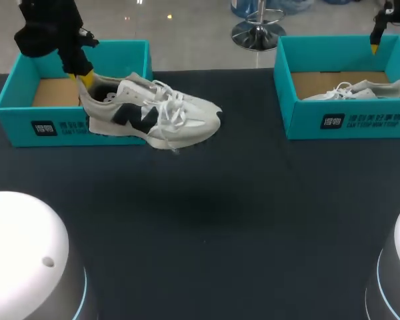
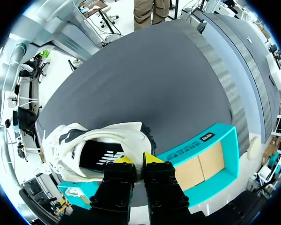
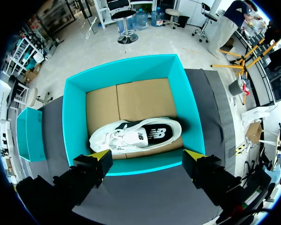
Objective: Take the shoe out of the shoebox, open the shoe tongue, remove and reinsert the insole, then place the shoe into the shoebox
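Head view: fingers (image 1: 85,80) grip shoe (image 1: 153,115); second shoe (image 1: 357,91) in right shoebox (image 1: 347,124).

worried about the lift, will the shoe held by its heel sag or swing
Probably stiff: the shoe juts out nearly level from the left gripper at its heel. Held at one end, it may twist. Loose laces will likely dangle.

At the upper left of your head view, the shoe (image 1: 150,113) shows white woven cloth, smooth dark panels and cloth laces. The left shoebox (image 1: 13,100) and right shoebox (image 1: 347,120) look like matt teal card with plain brown cardboard floors. Your table (image 1: 220,220) has a dark, matt covering.
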Action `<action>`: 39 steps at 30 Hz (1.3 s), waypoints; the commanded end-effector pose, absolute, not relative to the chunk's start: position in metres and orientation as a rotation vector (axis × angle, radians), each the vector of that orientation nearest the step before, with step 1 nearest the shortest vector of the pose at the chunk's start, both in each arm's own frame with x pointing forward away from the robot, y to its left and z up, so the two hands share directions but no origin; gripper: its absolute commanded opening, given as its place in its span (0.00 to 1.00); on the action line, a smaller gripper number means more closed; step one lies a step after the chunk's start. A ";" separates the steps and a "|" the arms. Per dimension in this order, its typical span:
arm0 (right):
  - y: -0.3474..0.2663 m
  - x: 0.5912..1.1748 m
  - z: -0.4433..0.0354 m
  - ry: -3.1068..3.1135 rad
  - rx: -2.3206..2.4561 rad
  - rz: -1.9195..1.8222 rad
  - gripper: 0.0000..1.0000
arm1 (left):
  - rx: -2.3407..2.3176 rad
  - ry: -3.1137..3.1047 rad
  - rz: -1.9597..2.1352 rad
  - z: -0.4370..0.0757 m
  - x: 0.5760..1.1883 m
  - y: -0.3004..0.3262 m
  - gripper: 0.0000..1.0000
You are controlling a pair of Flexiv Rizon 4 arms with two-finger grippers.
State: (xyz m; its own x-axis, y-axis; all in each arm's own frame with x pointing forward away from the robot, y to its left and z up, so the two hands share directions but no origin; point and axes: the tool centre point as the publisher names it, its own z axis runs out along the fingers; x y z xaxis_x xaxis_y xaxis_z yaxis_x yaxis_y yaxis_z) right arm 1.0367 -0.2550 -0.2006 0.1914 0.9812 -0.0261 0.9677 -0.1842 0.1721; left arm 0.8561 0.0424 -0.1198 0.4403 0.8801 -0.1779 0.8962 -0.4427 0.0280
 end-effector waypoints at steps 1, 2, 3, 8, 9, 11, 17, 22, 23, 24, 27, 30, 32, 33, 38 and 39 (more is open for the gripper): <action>-0.255 1.036 -0.200 1.901 2.305 0.133 1.00 | 2.531 1.572 -0.169 -0.120 0.852 0.045 0.00; -0.255 1.036 -0.200 1.901 2.305 0.133 1.00 | 2.531 1.572 -0.169 -0.120 0.852 0.045 0.00; -0.255 1.036 -0.200 1.901 2.305 0.133 1.00 | 2.531 1.572 -0.169 -0.120 0.852 0.045 0.00; -0.255 1.036 -0.200 1.901 2.305 0.133 1.00 | 2.531 1.572 -0.169 -0.120 0.852 0.045 0.00; -0.255 1.036 -0.200 1.901 2.305 0.133 1.00 | 2.531 1.572 -0.169 -0.120 0.852 0.045 0.00; -0.255 1.036 -0.200 1.901 2.305 0.133 1.00 | 2.520 1.571 -0.192 -0.121 0.846 0.038 0.00; -0.255 1.036 -0.200 1.901 2.305 0.133 1.00 | 2.421 1.796 -0.104 -0.128 0.806 -0.007 0.00; -0.255 1.036 -0.200 1.901 2.305 0.133 1.00 | 2.400 1.846 -0.103 -0.141 0.775 -0.039 0.00; -0.255 1.036 -0.200 1.901 2.305 0.133 1.00 | 2.402 1.844 -0.100 -0.144 0.770 -0.044 0.00; -0.255 1.036 -0.200 1.901 2.305 0.133 1.00 | 2.398 1.850 -0.090 -0.147 0.762 -0.050 0.00; -0.255 1.036 -0.200 1.901 2.305 0.133 1.00 | 2.393 1.827 -0.138 -0.153 0.748 -0.063 0.00; -0.255 1.036 -0.200 1.901 2.305 0.133 1.00 | 2.372 1.849 -0.186 -0.160 0.738 -0.070 0.00; -0.255 1.036 -0.200 1.901 2.305 0.133 1.00 | 2.369 1.849 -0.203 -0.164 0.731 -0.074 0.00; -0.255 1.036 -0.200 1.901 2.305 0.133 1.00 | 2.370 1.853 -0.200 -0.167 0.727 -0.078 0.00; -0.255 1.036 -0.200 1.901 2.305 0.133 1.00 | 2.342 1.895 -0.216 -0.177 0.713 -0.090 0.00; -0.255 1.036 -0.200 1.901 2.305 0.133 1.00 | 2.337 1.906 -0.214 -0.180 0.711 -0.092 0.00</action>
